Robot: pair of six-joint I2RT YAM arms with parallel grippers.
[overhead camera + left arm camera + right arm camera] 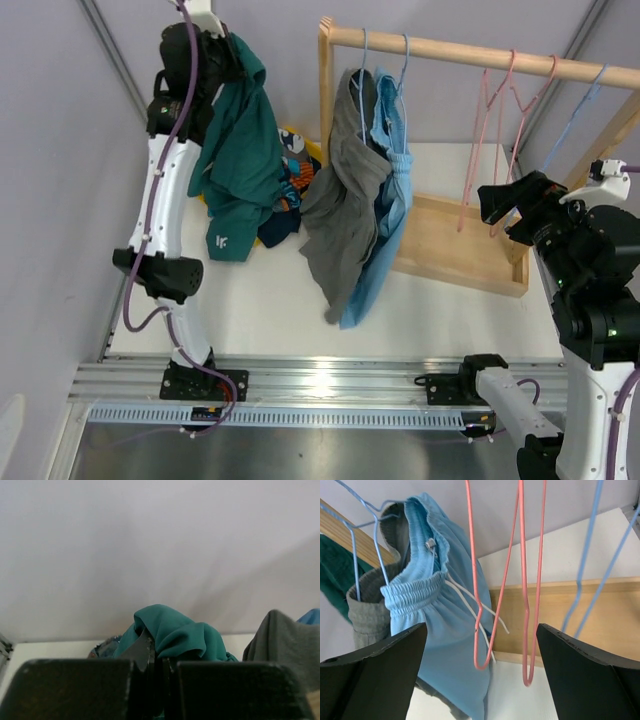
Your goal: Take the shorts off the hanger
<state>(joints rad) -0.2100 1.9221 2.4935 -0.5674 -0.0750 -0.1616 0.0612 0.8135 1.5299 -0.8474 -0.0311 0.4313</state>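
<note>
Now left gripper (161,666) pinches teal shorts (240,160), right gripper (481,628) gapes empty; two hang: grey shorts (343,205), blue shorts (392,205).

1. In the left wrist view, the bottom edge cuts off the left gripper (159,680), and its fingertips are buried in the dark teal shorts (175,632).
2. The grey shorts (285,645) run off the right edge of that view.
3. From above, the teal cloth hangs behind that gripper's fingers. It hides most of the cartoon-print shorts (298,165) and the navy shorts (278,228).
4. In the right wrist view, the pink hangers (522,580) and the blue hanger (587,580) lose their hooks past the top edge.
</note>
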